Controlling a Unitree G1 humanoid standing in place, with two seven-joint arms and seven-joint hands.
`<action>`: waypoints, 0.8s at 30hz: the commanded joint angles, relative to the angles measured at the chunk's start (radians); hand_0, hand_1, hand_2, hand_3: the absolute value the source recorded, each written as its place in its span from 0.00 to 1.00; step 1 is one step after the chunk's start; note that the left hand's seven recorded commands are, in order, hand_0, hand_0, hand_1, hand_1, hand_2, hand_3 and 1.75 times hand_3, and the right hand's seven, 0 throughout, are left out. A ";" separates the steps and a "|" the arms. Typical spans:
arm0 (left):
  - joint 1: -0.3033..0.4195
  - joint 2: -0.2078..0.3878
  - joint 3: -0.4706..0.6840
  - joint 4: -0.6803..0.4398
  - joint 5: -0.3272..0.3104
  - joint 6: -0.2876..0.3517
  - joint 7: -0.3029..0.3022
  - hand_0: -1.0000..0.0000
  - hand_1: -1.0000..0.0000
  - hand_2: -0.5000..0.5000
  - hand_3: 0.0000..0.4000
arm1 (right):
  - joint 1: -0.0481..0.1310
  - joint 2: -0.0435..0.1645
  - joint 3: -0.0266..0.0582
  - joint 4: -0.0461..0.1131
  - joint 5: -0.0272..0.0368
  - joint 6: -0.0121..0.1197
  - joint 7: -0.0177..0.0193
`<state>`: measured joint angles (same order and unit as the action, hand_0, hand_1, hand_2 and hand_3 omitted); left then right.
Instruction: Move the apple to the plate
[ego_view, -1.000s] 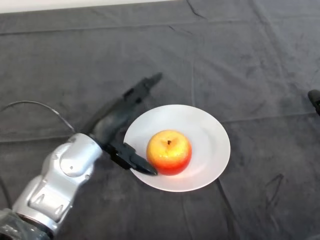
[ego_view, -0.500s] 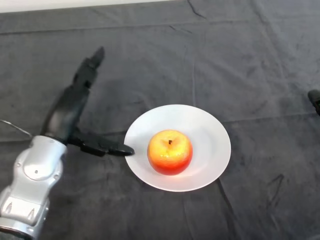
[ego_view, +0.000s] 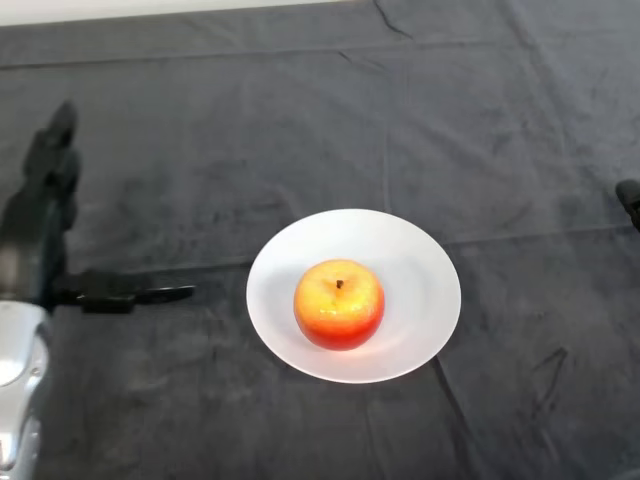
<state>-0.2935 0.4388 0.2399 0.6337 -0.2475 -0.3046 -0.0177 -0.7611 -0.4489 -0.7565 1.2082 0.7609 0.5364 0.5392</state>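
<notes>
A red and yellow apple (ego_view: 339, 303) stands upright, stem up, on a white round plate (ego_view: 415, 255) in the middle of the table. My left hand (ego_view: 35, 232) is at the far left edge of the view, well to the left of the plate and apart from it. Its fingers point away from me and its thumb (ego_view: 135, 295) sticks out to the right toward the plate. The hand is open and holds nothing.
A dark grey creased cloth (ego_view: 300, 110) covers the whole table. A small black object (ego_view: 630, 198) shows at the right edge. A pale strip (ego_view: 150, 8) runs along the table's far edge.
My left hand has drawn back to the left, from the plate's left rim to the view's left edge. The apple and the plate have not moved.
</notes>
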 joint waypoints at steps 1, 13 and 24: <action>-0.057 0.076 0.048 0.046 -0.021 -0.041 0.003 1.00 1.00 0.50 0.00 | -0.010 -0.015 -0.0035 -0.040 0.0060 -0.005 -0.0064; -0.121 0.140 0.196 0.263 -0.060 -0.148 0.050 1.00 1.00 0.50 0.00 | -0.013 -0.018 -0.0044 -0.033 0.0063 -0.004 -0.0039; -0.139 0.213 0.315 0.408 -0.099 -0.248 0.083 1.00 1.00 0.50 0.00 | -0.016 -0.021 -0.0054 -0.025 0.0063 -0.004 -0.0007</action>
<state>-0.3971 0.5617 0.5358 1.0158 -0.3347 -0.5297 0.0585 -0.7611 -0.4490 -0.7567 1.2083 0.7609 0.5365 0.5394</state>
